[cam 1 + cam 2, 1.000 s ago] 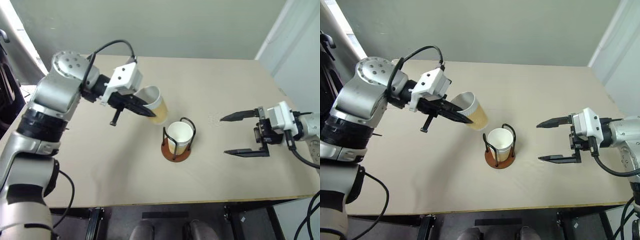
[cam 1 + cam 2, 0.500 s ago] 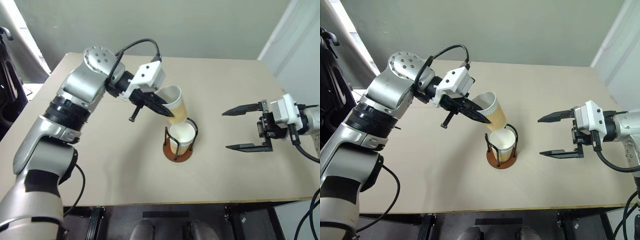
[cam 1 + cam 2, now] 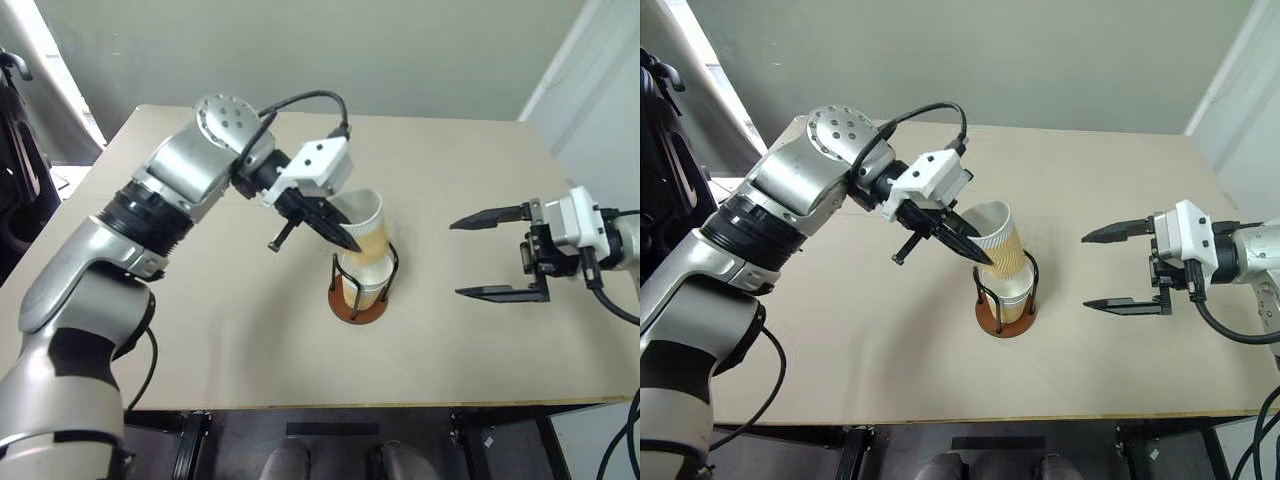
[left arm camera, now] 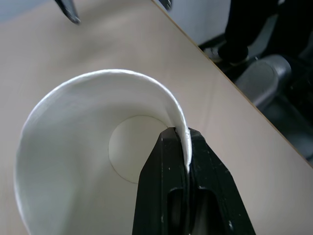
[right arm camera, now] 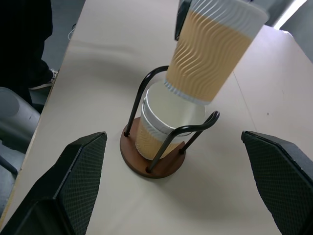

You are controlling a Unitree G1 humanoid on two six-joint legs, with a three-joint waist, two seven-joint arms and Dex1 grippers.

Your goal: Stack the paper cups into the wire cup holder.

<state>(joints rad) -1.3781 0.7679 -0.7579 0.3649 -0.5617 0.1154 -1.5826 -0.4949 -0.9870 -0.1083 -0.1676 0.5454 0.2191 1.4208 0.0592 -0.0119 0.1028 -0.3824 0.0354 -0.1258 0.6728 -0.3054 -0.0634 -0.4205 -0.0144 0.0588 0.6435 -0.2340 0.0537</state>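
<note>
Tan paper cup [image 3: 1001, 238], rim pinched by the left gripper [image 3: 965, 240], tilts over the nested cup [image 5: 159, 128] in the wire cup holder [image 5: 152, 159] — next, straighten and lower; right gripper [image 3: 1120, 268] waits spread at 3 o'clock.

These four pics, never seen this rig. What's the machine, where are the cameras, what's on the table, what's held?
It is a humanoid robot with two arms, each ending in two black jaws.

Two pictures come from a stereo camera on its head, looking down over a tan table. The other two come from cameras on the wrists, looking along each arm's own jaws.

On the table stands a wire cup holder with a paper cup already inside.

The left gripper is shut on the rim of a second cup, tilted, its bottom just above the cup in the holder. The left wrist view looks into that held cup.

The right gripper is open and holds nothing, off to the side of the holder.
</note>
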